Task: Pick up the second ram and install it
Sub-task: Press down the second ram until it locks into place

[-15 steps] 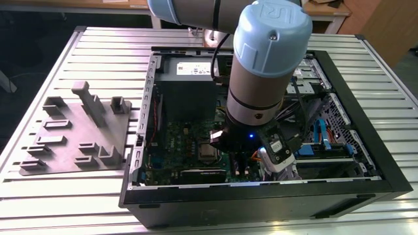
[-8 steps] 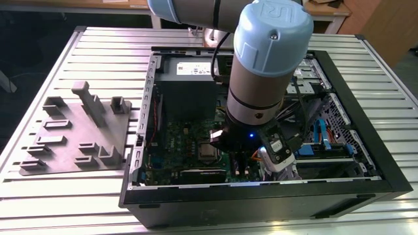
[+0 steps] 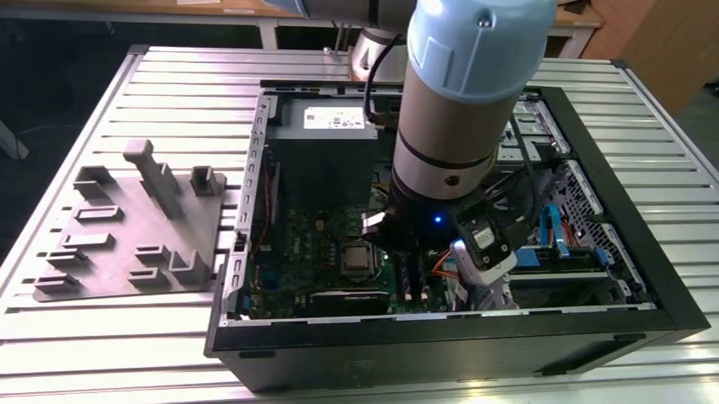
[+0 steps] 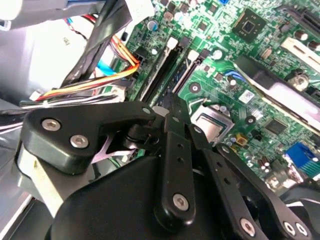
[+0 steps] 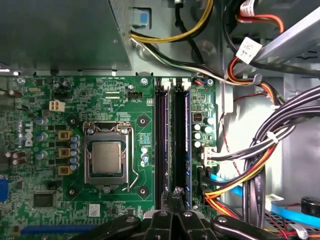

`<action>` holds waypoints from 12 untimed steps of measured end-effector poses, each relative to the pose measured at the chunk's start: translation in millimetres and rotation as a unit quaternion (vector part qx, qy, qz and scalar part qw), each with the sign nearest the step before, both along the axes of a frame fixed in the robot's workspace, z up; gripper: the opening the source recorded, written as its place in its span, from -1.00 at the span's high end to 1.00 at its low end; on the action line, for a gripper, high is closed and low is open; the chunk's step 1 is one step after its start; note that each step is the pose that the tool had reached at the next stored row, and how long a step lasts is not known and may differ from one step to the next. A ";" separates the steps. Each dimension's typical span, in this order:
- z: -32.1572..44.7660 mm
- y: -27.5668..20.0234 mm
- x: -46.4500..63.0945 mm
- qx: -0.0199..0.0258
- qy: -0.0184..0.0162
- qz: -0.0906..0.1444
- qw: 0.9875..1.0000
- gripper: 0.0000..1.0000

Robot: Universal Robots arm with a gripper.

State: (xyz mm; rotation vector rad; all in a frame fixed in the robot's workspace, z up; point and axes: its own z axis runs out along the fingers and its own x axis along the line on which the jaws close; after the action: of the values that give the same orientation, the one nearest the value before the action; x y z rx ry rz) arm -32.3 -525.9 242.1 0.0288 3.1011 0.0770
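Observation:
My gripper [image 5: 176, 192] is low inside the open computer case [image 3: 450, 332], over the green circuit board [image 5: 125, 100]. Its fingers are shut together over the near end of one of two long black slot rails [image 5: 180, 140]. A thin dark strip with bluish sides runs along that rail, seen edge-on. It may be the second ram, but I cannot tell whether the fingers pinch it or only rest on it. The neighbouring rail [image 5: 160, 140] also holds a memory stick. In the second wrist view the gripper [image 4: 175, 107] points at both rails [image 4: 172, 70]. In the exterior view the gripper shows below the arm.
A processor socket [image 5: 106, 161] sits beside the rails. Bundled cables [image 5: 260, 150] crowd the other side, close to the rails. The grey power-supply box [image 3: 326, 126] fills the far end of the case. A grey parts holder [image 3: 135, 227] lies on the slatted table at the exterior view's left.

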 end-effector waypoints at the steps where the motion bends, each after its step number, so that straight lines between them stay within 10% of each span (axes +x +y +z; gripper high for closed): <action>1: -0.1 0.1 0.0 0.000 0.000 0.000 1.000 0.80; 6: -0.1 3.6 -0.1 0.000 0.000 0.000 1.000 0.80; 12: -0.6 22.3 -0.1 0.000 0.000 0.000 1.000 0.80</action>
State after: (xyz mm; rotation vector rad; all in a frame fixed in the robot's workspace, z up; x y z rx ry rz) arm -32.4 -503.6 241.5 0.0290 3.1011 0.0768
